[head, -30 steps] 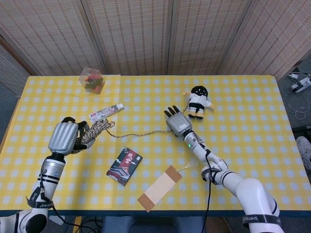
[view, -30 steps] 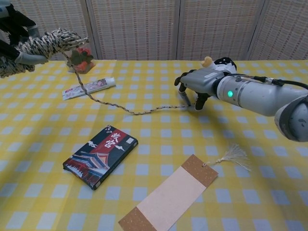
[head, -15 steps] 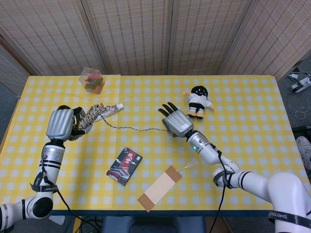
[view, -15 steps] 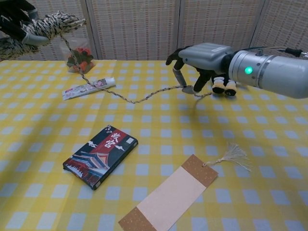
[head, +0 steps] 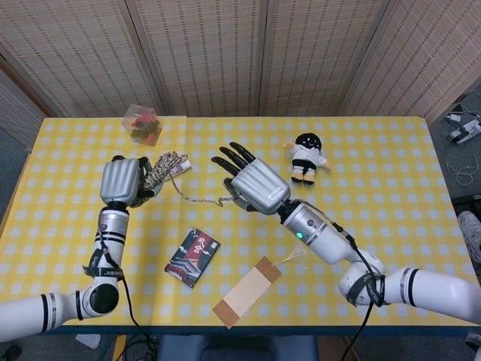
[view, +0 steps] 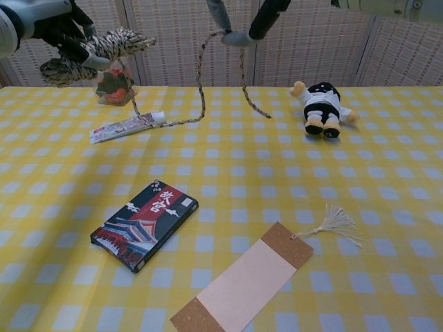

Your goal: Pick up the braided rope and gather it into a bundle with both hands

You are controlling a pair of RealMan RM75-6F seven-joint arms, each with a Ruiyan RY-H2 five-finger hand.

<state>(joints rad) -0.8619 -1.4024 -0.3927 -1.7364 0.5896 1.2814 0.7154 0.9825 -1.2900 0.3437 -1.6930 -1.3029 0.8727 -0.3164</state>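
The braided rope is partly wound into a bundle (head: 162,170) that my left hand (head: 122,181) grips, raised above the table's left side. In the chest view the bundle (view: 97,47) sits at the top left beside the left hand (view: 38,17). A loose strand (head: 197,198) runs from the bundle to my right hand (head: 252,185), which is lifted over the table's middle with its fingers spread. That hand pinches the strand underneath. In the chest view the strand (view: 201,83) hangs in a loop from the right hand's fingertips (view: 235,36), its free end dangling above the cloth.
On the yellow checked table (head: 376,226) lie a toothpaste tube (view: 128,126), a dark card box (head: 192,257), a brown bookmark with tassel (head: 246,292) and a plush doll (head: 307,156). A clear box of red items (head: 143,124) stands at the back left.
Both hands have come closer together. The right hand moved left and up, lifting the strand off the table; the left hand carried the bundle to the right.
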